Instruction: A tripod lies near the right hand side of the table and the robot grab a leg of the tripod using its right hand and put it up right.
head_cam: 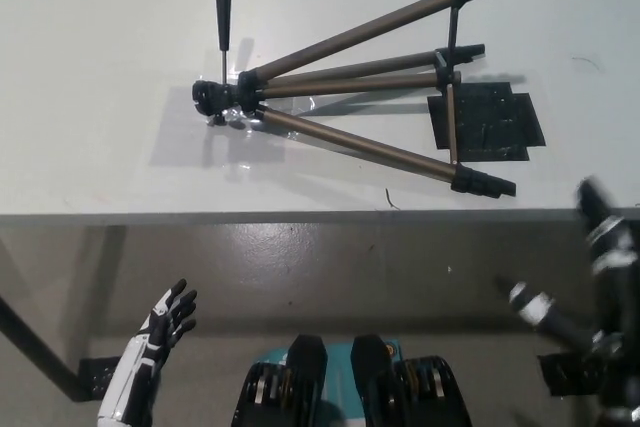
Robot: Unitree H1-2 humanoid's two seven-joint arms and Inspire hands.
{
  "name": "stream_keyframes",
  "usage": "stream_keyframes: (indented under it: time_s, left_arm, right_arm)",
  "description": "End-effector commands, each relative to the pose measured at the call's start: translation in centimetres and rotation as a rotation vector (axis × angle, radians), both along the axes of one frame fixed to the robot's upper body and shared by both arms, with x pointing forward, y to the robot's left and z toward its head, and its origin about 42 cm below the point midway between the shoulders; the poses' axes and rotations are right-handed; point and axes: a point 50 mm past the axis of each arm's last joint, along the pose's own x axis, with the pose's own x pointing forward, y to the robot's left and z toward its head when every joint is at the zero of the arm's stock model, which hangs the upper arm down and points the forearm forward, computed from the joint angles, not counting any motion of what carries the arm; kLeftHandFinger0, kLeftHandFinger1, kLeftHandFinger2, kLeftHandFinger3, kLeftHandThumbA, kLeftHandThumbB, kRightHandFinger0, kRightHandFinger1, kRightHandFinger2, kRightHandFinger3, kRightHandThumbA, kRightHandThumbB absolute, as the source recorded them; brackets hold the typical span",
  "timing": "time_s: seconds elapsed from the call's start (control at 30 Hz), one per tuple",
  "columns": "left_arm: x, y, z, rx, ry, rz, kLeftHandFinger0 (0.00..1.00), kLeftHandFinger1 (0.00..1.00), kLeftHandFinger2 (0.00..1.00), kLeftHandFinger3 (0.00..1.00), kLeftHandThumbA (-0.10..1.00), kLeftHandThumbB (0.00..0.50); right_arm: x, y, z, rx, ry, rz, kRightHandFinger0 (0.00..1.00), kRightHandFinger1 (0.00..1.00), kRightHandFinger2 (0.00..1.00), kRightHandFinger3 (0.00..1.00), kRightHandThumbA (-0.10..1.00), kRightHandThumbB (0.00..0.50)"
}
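One tripod [350,97] lies flat on the worktop [100,147]; right robot hand [600,277] open, empty, off the edge; best to take the nearest leg [370,147] mid-shaft; left robot hand [165,322] rests open below.

Tripod [350,97] lies flat on the table [100,147], legs splayed toward picture right; handle [223,17] sticks up-picture off the head. Bare tabletop all along the near edge, between it and the nearest leg [370,147]. Black mat [488,122] sits between the feet. Right hand [600,277] off the table below the edge, blurred, probably clear.
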Motion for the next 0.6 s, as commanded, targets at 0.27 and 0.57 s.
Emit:
stream_keyframes:
  time_s: [0.27,0.57]
  left_arm:
    - [0.6,0.0,1.6,-0.002,-0.064,-0.073,1.0,1.0,1.0,1.0,1.0,0.293]
    - [0.7,0.0,1.2,0.007,-0.061,-0.071,1.0,1.0,1.0,1.0,1.0,0.315]
  right_arm:
    - [7.9,-1.7,23.2,-0.474,-0.277,-0.061,1.0,1.0,1.0,1.0,0.98,0.436]
    - [18.0,4.6,35.1,-0.794,-0.174,-0.024,1.0,1.0,1.0,1.0,0.93,0.5]
